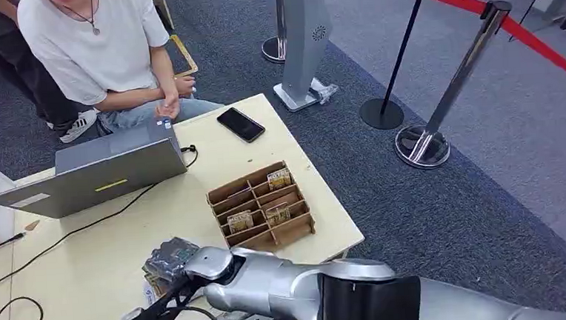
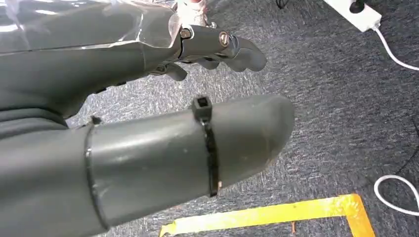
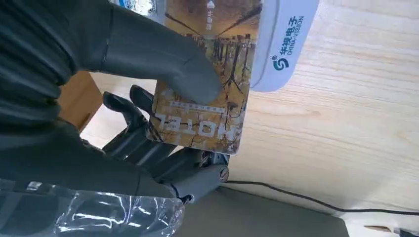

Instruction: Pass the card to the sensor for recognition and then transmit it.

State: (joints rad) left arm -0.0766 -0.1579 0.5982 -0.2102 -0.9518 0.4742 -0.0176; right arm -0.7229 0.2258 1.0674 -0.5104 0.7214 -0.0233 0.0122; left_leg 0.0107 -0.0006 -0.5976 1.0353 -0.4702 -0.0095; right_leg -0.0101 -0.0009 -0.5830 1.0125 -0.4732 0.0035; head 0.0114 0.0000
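Right hand (image 3: 148, 148) reaches across low over the table (image 3: 346, 98), thumb pressing a hotel card (image 3: 212, 98) against the dark fingers (image 3: 128, 133) beneath it. Card lies partly over the white sensor (image 3: 286, 44). Left hand (image 2: 148, 98) hangs above grey carpet (image 2: 346, 98), thumb extended, fingers loosely curled and holding nothing.

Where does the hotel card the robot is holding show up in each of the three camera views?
Head view: the card's edge shows just below the right hand; the right hand that holds it sits at the table's near edge, lower left.
Left wrist view: not in it; that camera looks at carpet.
Right wrist view: the card is upper middle, pinched under the thumb, over the white sensor.
Shared landmark: the pale wooden table.
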